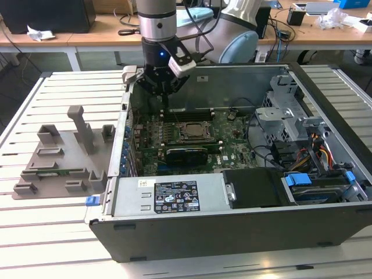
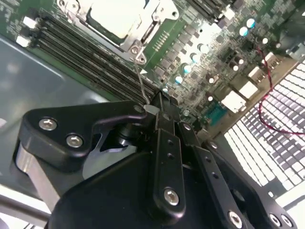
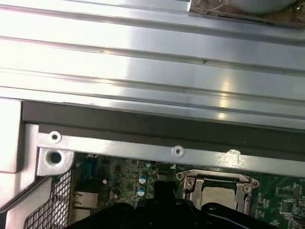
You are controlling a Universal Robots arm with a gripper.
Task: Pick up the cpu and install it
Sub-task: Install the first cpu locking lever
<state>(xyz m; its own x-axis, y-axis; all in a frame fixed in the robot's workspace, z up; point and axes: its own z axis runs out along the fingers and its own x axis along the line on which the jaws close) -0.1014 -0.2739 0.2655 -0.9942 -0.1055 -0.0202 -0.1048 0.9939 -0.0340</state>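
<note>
The cpu [image 1: 193, 130] lies flat in the socket on the green motherboard, its pale metal top framed by the metal bracket in both wrist views [image 2: 114, 16] [image 3: 219, 196]. A thin wire socket lever [image 2: 141, 78] stands up from the socket's corner to my fingertips. My gripper [image 1: 164, 92] hangs over the back of the board, toward the exterior view's left of the socket. In the second wrist view the gripper [image 2: 159, 106] has its fingers together, shut on the lever's tip.
The open computer case [image 1: 174, 232] rests on a slatted metal table. Memory slots [image 2: 90, 57] run beside the socket. A drive cage [image 1: 285, 116] and cables fill the case's right side. On the table at the left is a grey fixture tray [image 1: 58, 163].
</note>
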